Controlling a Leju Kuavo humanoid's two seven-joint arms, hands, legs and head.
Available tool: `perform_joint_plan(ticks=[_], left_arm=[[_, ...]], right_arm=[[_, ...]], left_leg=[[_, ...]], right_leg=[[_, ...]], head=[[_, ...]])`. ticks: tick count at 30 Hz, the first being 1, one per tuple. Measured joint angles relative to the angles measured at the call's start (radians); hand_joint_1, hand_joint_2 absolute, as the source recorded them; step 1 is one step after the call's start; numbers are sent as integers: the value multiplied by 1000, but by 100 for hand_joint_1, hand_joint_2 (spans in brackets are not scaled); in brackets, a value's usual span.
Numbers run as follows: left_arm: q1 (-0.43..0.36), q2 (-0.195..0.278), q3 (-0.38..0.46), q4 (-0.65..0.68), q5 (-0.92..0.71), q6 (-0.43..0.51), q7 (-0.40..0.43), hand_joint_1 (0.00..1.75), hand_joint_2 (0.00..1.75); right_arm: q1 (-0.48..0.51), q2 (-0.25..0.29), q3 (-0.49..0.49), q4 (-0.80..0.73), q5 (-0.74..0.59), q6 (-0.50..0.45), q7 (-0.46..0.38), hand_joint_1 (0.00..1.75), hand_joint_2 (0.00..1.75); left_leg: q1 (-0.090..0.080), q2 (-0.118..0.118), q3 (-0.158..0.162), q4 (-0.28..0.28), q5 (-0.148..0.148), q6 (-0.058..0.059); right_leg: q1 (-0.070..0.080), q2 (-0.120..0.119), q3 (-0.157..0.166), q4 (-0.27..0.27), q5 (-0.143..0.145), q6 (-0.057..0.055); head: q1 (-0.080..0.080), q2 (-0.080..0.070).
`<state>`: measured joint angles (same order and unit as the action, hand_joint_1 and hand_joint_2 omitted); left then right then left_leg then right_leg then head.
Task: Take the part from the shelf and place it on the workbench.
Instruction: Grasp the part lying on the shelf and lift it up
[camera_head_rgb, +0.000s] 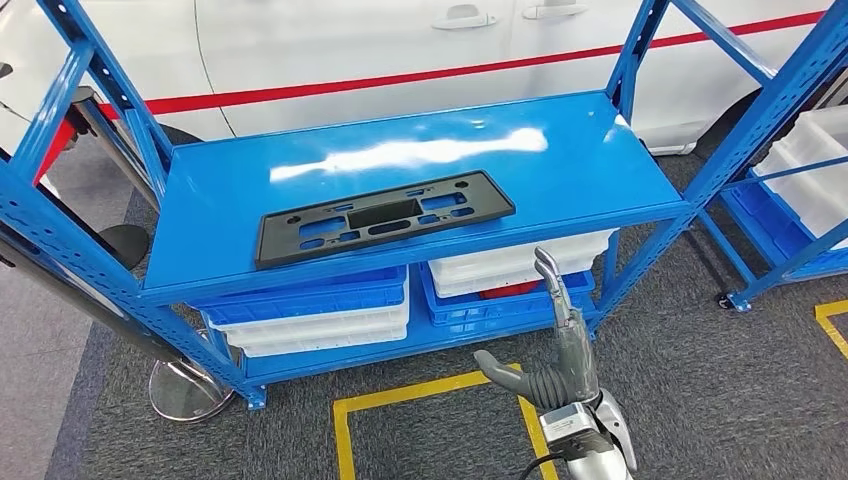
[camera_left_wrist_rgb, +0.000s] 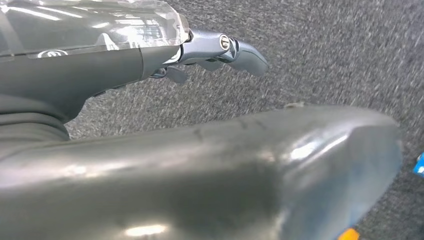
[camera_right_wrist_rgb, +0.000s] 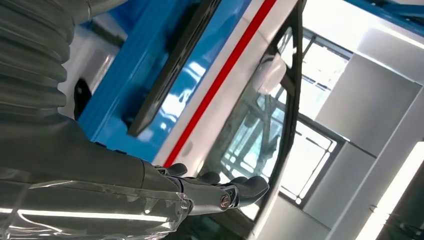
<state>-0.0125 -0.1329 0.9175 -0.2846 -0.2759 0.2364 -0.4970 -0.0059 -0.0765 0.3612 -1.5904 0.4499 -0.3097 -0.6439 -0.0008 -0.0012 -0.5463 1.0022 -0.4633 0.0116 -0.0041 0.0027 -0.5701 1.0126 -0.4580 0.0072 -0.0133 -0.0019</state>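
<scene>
While the right robot hand (camera_head_rgb: 555, 345) is rising in front of the shelf in the head view, its grey ribbed cover, thick thumb and lighter fingers are standing apart and gripping nothing, well short of the shelf's front edge. Below it, yellow tape (camera_head_rgb: 400, 400) is marking a square outline on coarse grey carpet (camera_head_rgb: 700, 380). From the left wrist camera, the left robot hand (camera_left_wrist_rgb: 150, 140) is hanging over the same speckled carpet, its smooth grey thumb looming large and blurred; whether its fingers are apart or together I cannot tell. Further out, blue and white plastic bins (camera_head_rgb: 320, 315) are sitting stacked on the lower level of the blue metal shelf (camera_head_rgb: 600, 160). On the glossy top level, the part (camera_head_rgb: 385, 215), a flat, matte black rectangular frame with several cut-out slots, is lying near the front edge, slightly angled. Beyond the shelf, a white car (camera_head_rgb: 330, 50) with a red stripe is standing, and a second blue rack (camera_head_rgb: 790, 190) with white bins is standing to the right.
</scene>
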Motion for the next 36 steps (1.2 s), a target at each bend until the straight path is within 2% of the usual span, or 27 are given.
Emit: perform_joint_plan(ticks=[2, 3, 4, 6, 7, 8, 9, 11, 12, 13, 16, 18, 20, 22, 23, 24, 25, 27, 28, 29, 31, 33, 34, 36], left_arm=[[-2, 3, 5, 0, -22, -2, 3, 0, 0], [-3, 4, 8, 0, -32, -3, 4, 0, 0], [-4, 6, 12, 0, -44, -6, 6, 0, 0], [-5, 6, 21, 0, -66, -11, 9, 0, 0], [-5, 6, 25, 0, -77, -13, 11, 0, 0], [-5, 6, 28, 0, -88, -15, 13, 0, 0], [-5, 6, 33, 0, -99, -17, 14, 0, 0], [-7, 8, 42, 0, -120, -19, 16, 0, 0], [-9, 9, 47, 0, -131, -20, 18, 0, 0], [-11, 10, 51, 0, -142, -21, 19, 0, 0], [-13, 10, 65, 0, -173, -27, 22, 0, 0], [-14, 10, 75, 0, -196, -32, 24, 0, 0], [-17, 11, 81, 0, -215, -35, 26, 0, 0], [-20, 11, 88, 0, -230, -37, 27, 0, 0], [-21, 11, 91, 0, -235, -38, 29, 0, 0], [-20, 11, 94, 0, -240, -39, 30, 0, 0], [-20, 11, 96, 0, -245, -40, 30, 0, 0], [-22, 10, 99, 1, -254, -43, 31, 0, 0], [-23, 10, 101, 1, -259, -45, 31, 0, 0], [-24, 10, 103, 1, -264, -46, 31, 0, 0], [-25, 10, 106, 1, -270, -48, 31, 0, 0], [-25, 10, 109, 1, -274, -49, 31, 0, 0], [-25, 10, 111, 1, -277, -49, 31, 0, 0], [-26, 10, 117, 1, -286, -50, 31, 0, 0]], right_arm=[[10, 1, -8, -19, 68, -24, -4, 0, 175], [14, 3, -13, -28, 102, -36, -6, 0, 175], [18, 5, -17, -36, 137, -48, -7, 0, 175], [31, 9, -25, -48, 207, -72, -9, 0, 175], [39, 11, -30, -52, 243, -84, -10, 0, 175], [47, 13, -36, -57, 277, -95, -11, 0, 175], [54, 17, -41, -62, 311, -107, -13, 0, 175], [66, 25, -53, -73, 375, -130, -16, 0, 175], [72, 30, -59, -79, 408, -141, -18, 0, 175], [78, 34, -66, -84, 439, -152, -20, 0, 175], [94, 44, -86, -93, 535, -184, -24, 0, 175], [96, 46, -96, -95, 597, -203, -22, 0, 175], [81, 47, -94, -94, 651, -211, -5, 0, 175], [63, 47, -76, -89, 688, -212, 32, 0, 175], [57, 47, -63, -84, 701, -211, 55, 0, 175], [50, 46, -48, -79, 714, -211, 79, 0, 175], [43, 46, -34, -74, 724, -211, 102, 0, 175], [23, 43, 2, -61, 746, -212, 153, 0, 175], [11, 41, 23, -54, 756, -213, 179, 0, 175], [1, 39, 45, -46, 767, -213, 206, 0, 175], [-10, 36, 77, -33, 783, -215, 247, 0, 175], [-19, 34, 97, -26, 795, -217, 273, 0, 175], [-26, 33, 108, -21, 801, -218, 287, 0, 175], [-43, 31, 142, -4, 818, -220, 326, 0, 175]], left_leg=[[1, 0, -5, 12, -12, -11], [2, 0, -17, 41, -33, -16], [4, 0, -38, 91, -63, -20], [7, 0, -99, 225, -128, -28], [9, 0, -122, 274, -142, -30], [10, 0, -127, 287, -137, -31], [11, 0, -113, 258, -111, -31], [12, 0, -47, 123, -44, -26], [10, 0, -18, 61, -23, -22], [8, -1, 0, 24, -14, -18], [5, -2, 5, 6, -10, -6], [7, -1, 5, -2, -2, 6], [10, 1, 3, -8, 5, 17], [9, 2, -3, -7, 7, 20], [9, 2, -4, -7, 8, 20], [8, 1, -4, -6, 8, 20], [8, 0, -4, -5, 7, 19], [7, -1, -2, -2, 5, 15], [6, -2, -3, 0, 4, 11], [4, -2, -5, 2, 4, 6], [3, -2, -7, 2, 5, -5], [4, -3, -12, 12, -5, -16], [4, -3, -24, 37, -23, -22], [6, -3, -75, 150, -85, -31]], right_leg=[[-5, -1, 1, -6, 4, -12], [-8, -1, 2, -9, 6, -18], [-9, -2, 3, -11, 7, -23], [-8, -3, 2, -11, 7, -27], [-7, -3, 2, -10, 7, -27], [-7, -3, 1, -9, 6, -27], [-7, -2, 2, -7, 6, -26], [-7, 0, 4, -4, 3, -23], [-6, 1, 4, -1, 2, -19], [-4, 2, 2, 1, 1, -14], [-3, 2, 0, 2, 3, 2], [-6, 2, -6, 15, -8, 14], [-9, 1, -43, 94, -59, 23], [-10, 0, -106, 228, -122, 29], [-10, 0, -126, 272, -133, 30], [-10, 0, -130, 281, -124, 30], [-11, -1, -112, 246, -96, 29], [-10, -2, -40, 105, -31, 22], [-8, -2, -13, 49, -12, 16], [-5, -2, 1, 15, -5, 11], [-1, -1, 0, 6, -6, 0], [-5, -2, 1, 1, -2, -13], [-7, -3, 1, -2, 0, -19], [-8, -4, 0, -5, 2, -29]], head=[[-1, 0], [-2, 0], [-3, 0], [-5, 0], [-5, 0], [-5, 0], [-5, 0], [-5, 0], [-4, 0], [-4, 0], [-3, 0], [-3, 0], [-1, 0], [0, 0], [0, 0], [0, 0], [0, 0], [0, 0], [0, 0], [0, 0], [-1, 0], [-1, 0], [-2, 0], [-2, 0]])
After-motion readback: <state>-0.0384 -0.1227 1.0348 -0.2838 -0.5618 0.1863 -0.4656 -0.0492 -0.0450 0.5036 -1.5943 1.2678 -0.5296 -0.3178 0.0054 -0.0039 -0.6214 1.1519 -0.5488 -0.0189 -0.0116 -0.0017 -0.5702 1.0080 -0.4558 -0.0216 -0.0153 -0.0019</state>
